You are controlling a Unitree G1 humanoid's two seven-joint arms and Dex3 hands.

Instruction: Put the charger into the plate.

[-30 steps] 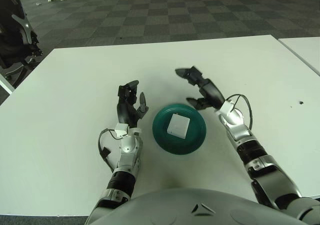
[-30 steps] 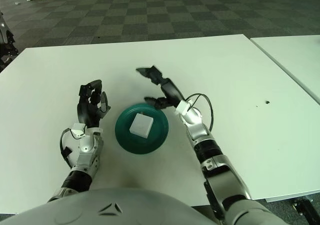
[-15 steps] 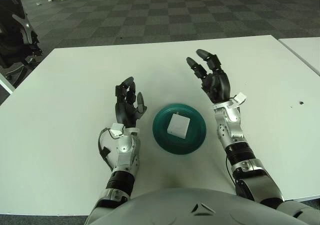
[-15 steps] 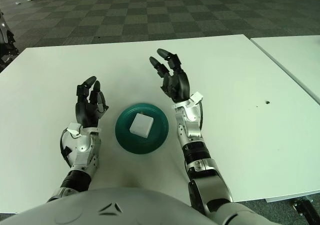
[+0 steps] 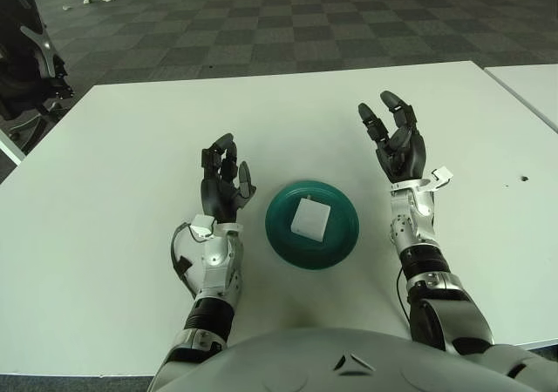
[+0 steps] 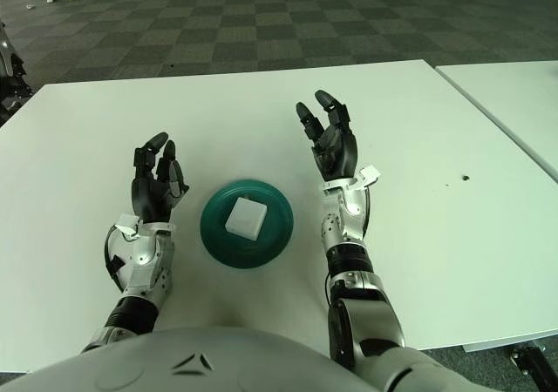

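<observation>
Charger [image 5: 309,219] sits inside plate [image 5: 336,251], so the task looks done; right hand [image 5: 398,144] and left hand [image 5: 220,183] flank it, fingers spread, holding nothing, and only need lowering.

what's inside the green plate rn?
One white charger lies flat near the middle of the green plate. The plate surface under the charger is covered. The right hand and left hand flank the plate, open, holding nothing.
</observation>
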